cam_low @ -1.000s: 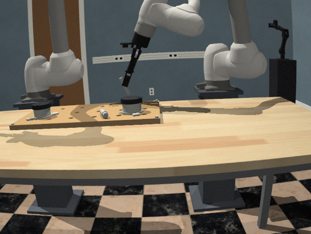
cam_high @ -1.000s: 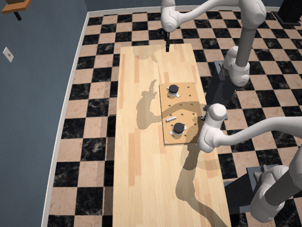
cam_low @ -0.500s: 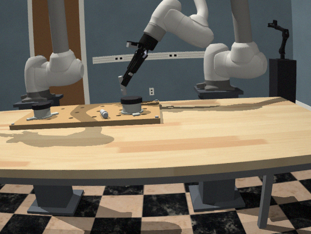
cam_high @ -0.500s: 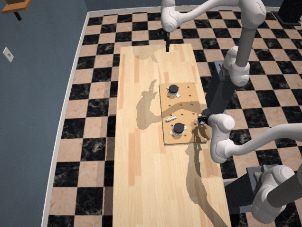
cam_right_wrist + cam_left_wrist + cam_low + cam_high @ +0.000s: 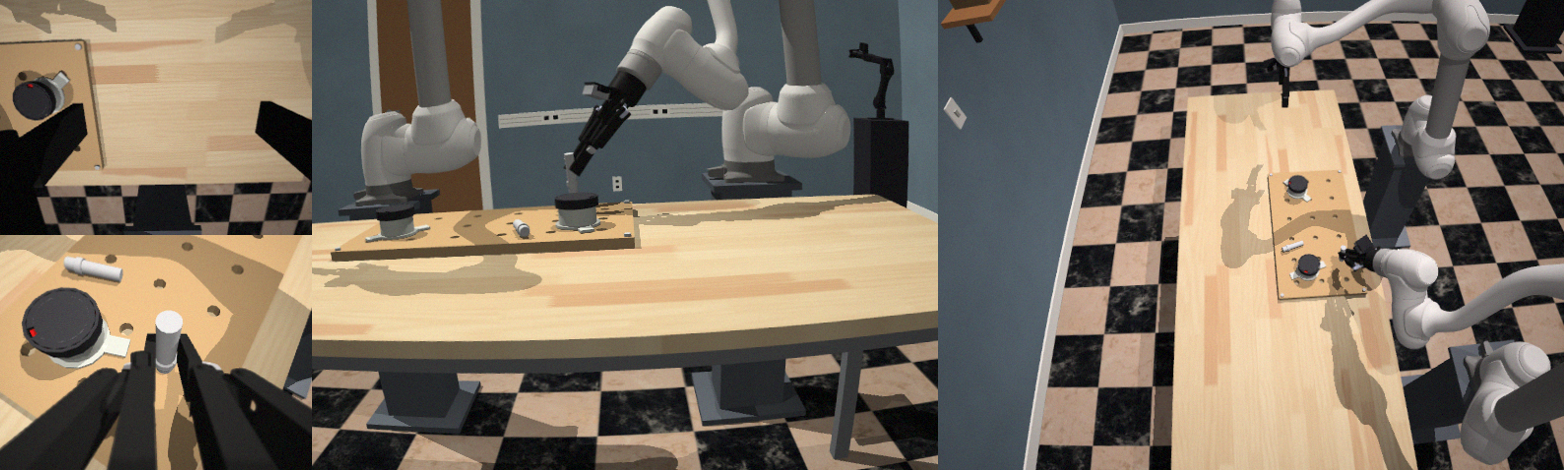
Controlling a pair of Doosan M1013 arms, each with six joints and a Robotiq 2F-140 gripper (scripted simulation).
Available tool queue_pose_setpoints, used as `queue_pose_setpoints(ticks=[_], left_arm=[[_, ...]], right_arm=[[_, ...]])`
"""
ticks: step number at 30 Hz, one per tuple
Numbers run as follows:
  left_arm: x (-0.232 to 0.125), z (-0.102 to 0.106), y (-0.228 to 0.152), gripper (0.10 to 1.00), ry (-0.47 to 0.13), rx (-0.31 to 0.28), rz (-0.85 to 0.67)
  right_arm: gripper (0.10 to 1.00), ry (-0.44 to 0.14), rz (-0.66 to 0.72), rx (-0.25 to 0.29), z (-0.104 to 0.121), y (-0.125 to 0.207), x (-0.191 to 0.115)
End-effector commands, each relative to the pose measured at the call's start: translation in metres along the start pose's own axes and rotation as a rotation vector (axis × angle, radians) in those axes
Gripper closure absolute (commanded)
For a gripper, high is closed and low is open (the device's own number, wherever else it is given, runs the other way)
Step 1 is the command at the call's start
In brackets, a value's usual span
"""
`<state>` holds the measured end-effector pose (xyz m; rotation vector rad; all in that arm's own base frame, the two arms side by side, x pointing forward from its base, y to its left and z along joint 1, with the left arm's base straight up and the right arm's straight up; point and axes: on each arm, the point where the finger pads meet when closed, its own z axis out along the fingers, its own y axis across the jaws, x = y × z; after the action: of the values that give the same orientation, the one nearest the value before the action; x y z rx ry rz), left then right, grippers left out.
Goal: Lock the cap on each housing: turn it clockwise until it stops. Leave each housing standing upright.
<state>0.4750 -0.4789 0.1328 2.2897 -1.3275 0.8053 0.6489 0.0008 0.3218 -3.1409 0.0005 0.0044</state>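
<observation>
Two round housings stand upright on the pegboard (image 5: 1312,202) (image 5: 464,219) (image 5: 39,54), each topped by a black cap. The near housing (image 5: 577,217) (image 5: 117,347) has its cap (image 5: 1308,264) (image 5: 576,201) (image 5: 63,321) with a red mark. The far housing (image 5: 397,228) (image 5: 61,79) has its cap (image 5: 1297,184) (image 5: 395,213) (image 5: 34,101), also with a red mark. My left gripper (image 5: 1345,254) (image 5: 574,169) (image 5: 166,348) is shut on a light grey pin (image 5: 569,158) (image 5: 169,326), held roughly upright beside the near housing. My right gripper (image 5: 1284,103) (image 5: 171,117) is open and empty, beyond the board.
A second grey pin (image 5: 1291,246) (image 5: 521,228) (image 5: 94,270) lies on the board near the near housing. Several holes dot the board, and small screws sit at its corners. The board lies on the wooden table (image 5: 1241,404) (image 5: 691,313) (image 5: 173,99). My left arm reaches over the table's edge.
</observation>
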Motion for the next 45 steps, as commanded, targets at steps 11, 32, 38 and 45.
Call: queue_pose_setpoints(ticks=[11, 32, 38, 45], left_arm=[[-0.023, -0.015, -0.046, 0.999, 0.049, 0.144, -0.121], [-0.031, -0.017, -0.062, 0.999, 0.057, 0.181, -0.149], [-0.031, -0.016, -0.064, 0.999, 0.059, 0.18, -0.149], [-0.031, -0.015, -0.066, 0.999, 0.062, 0.181, -0.149]], right_arm=[[0.098, 0.001, 0.0, 0.0, -0.001, 0.0, 0.0], [0.098, 0.001, 0.0, 0.0, -0.001, 0.0, 0.0], [0.098, 0.001, 0.0, 0.0, -0.001, 0.0, 0.0], [0.098, 0.001, 0.0, 0.0, -0.001, 0.0, 0.0]])
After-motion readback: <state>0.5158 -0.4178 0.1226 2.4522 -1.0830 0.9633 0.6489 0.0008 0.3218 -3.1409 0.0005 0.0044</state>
